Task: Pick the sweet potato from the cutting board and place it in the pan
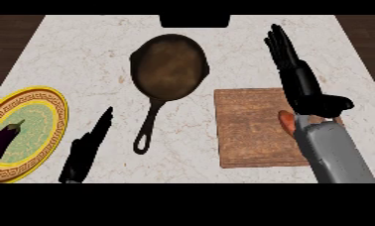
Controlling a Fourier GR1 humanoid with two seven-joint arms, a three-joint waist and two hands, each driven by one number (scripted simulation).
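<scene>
Your right hand (pixel 296 74) open, fingers straight, over cutting board (pixel 253 128). Sweet potato (pixel 286 121) mostly hidden under wrist; long axis unreadable. Left hand (pixel 88 145) open. Pan (pixel 170 66) handle points toward you.

kitchen | marble counter (pixel 88 56) | pan (pixel 170 66) at centre | cutting board (pixel 253 131) right of pan | plate (pixel 33 136) left of pan

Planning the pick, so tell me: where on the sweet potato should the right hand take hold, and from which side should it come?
Only one orange end of the sweet potato shows, on the cutting board, the rest hidden under the right hand and forearm. Probably grip its middle from above, fingers and thumb across its narrow width; the open hand already hovers there.
</scene>
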